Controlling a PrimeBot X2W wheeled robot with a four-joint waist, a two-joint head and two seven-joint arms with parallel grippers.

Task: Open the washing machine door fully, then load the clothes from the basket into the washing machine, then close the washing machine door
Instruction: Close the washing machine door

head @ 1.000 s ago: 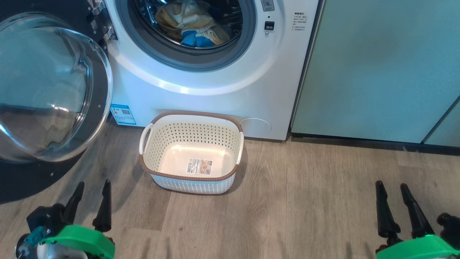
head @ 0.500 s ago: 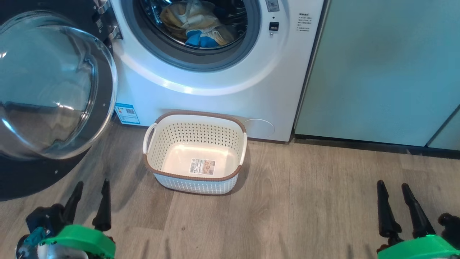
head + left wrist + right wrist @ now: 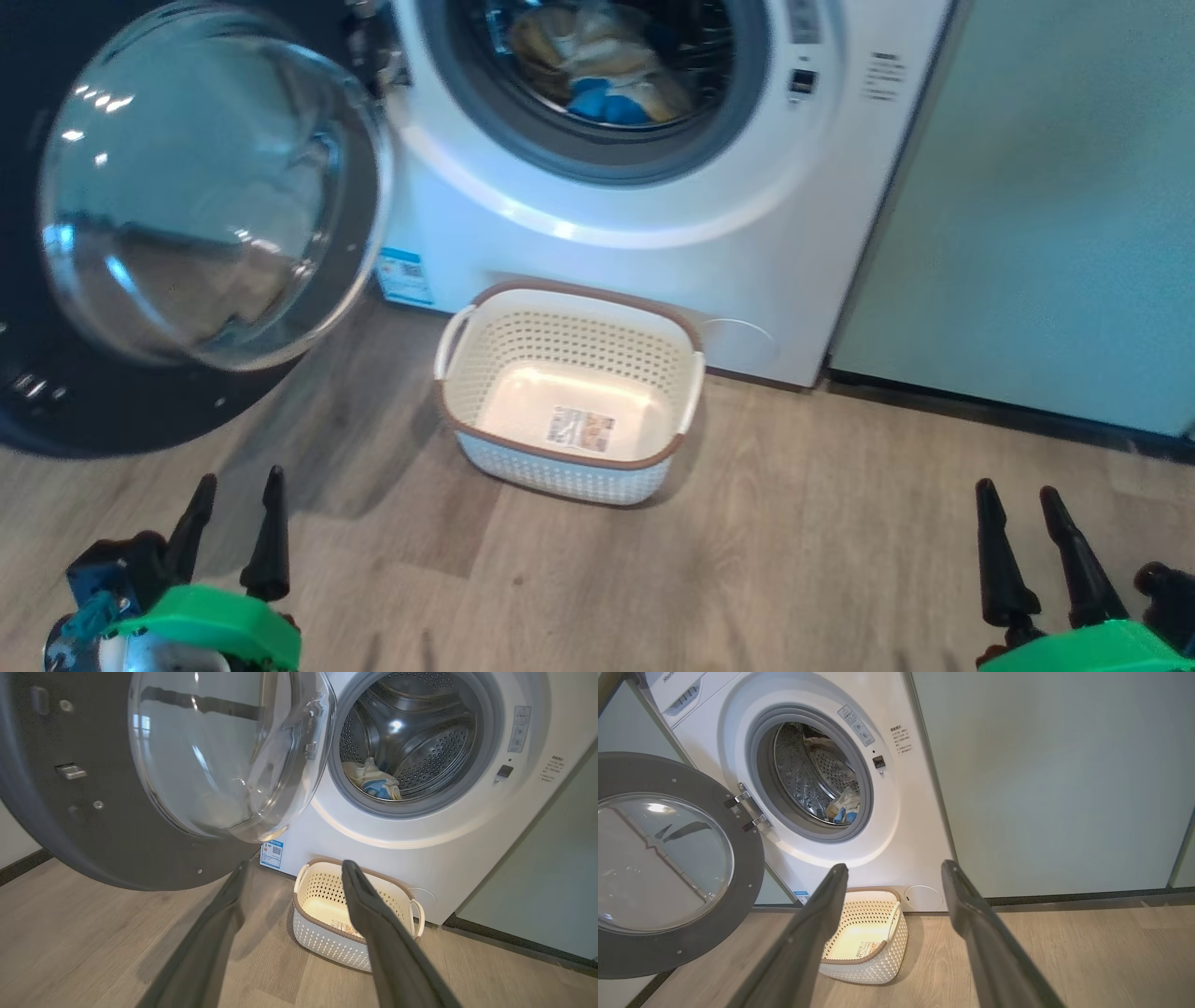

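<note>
The left gripper (image 3: 241, 478) is held low with its jaws apart and nothing between them. The right gripper (image 3: 1015, 487) is spread and empty likewise. The washing machine door (image 3: 210, 187) is found ahead of the left jaws and slightly to their left, swung wide on its hinge (image 3: 755, 822), with its glass bowl turned toward them. The clothes (image 3: 607, 75) are seen inside the drum of the washing machine (image 3: 607, 252), ahead and to the right of the left jaws. The basket (image 3: 560, 455) is set on the floor (image 3: 794, 541) ahead of both grippers and between them, with only its label inside. Loading is judged done, so closing the door is taken as the step in hand. The door's free edge, where the latch (image 3: 70, 771) is fixed, lies farthest left, and the left arm is judged the nearer. The door would have to be swept rightward about its upright hinge line.
</note>
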